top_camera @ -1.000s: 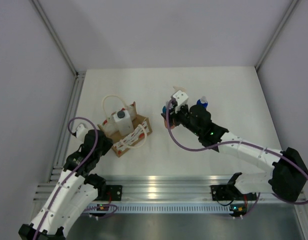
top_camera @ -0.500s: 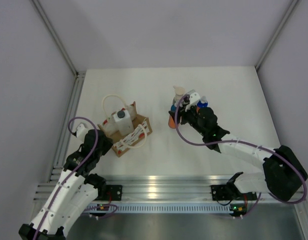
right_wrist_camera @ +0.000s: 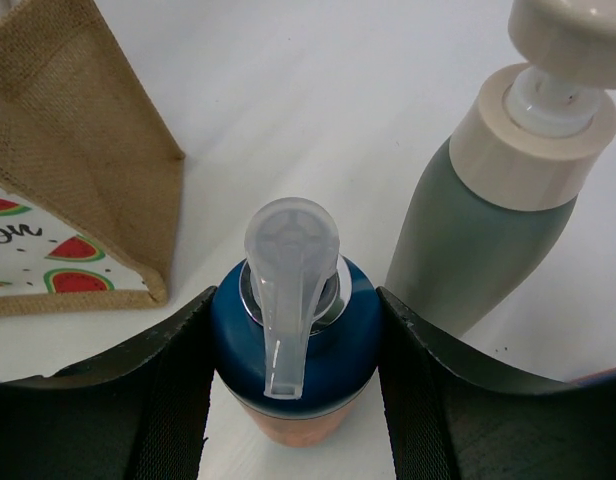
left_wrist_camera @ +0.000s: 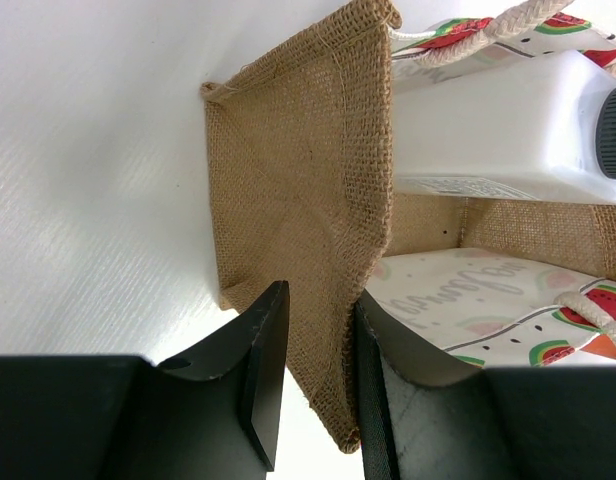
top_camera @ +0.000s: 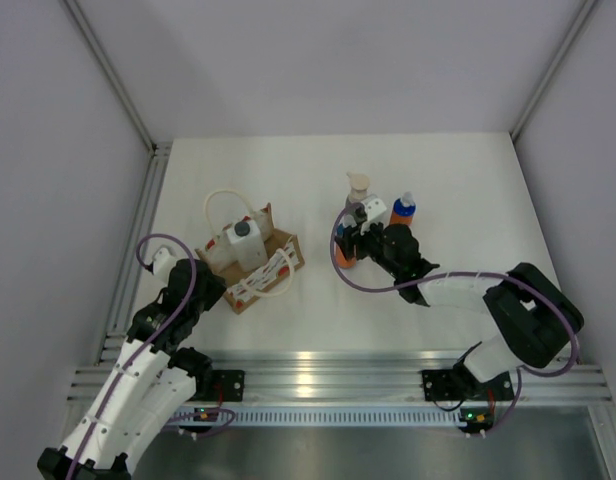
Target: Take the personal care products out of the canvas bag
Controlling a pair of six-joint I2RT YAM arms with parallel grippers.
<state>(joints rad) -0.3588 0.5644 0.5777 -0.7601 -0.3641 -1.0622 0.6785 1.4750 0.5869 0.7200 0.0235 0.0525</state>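
Note:
The canvas bag [top_camera: 273,262] lies open at the table's left with a white, dark-capped bottle [top_camera: 243,243] in it. My left gripper [top_camera: 209,273] is shut on the bag's burlap end panel [left_wrist_camera: 308,180]; the white bottle [left_wrist_camera: 488,125] shows beyond it. My right gripper [top_camera: 350,240] is shut on the blue cap of an orange pump bottle [right_wrist_camera: 293,345], which stands on the table. The grey bottle with a beige pump [top_camera: 357,196] stands just behind it, close on the right in the right wrist view [right_wrist_camera: 488,230]. A second orange bottle [top_camera: 402,210] stands to the right.
The bag's corner [right_wrist_camera: 83,150] lies a short way left of the held bottle. Cream rope handles [top_camera: 223,200] loop off the bag's far and near sides. Grey walls enclose the white table [top_camera: 458,170]; a metal rail [top_camera: 308,375] runs along the near edge.
My right gripper has come down and toward the near side with the orange bottle, which now stands on the table in front of the grey bottle. The left arm and bag have not moved.

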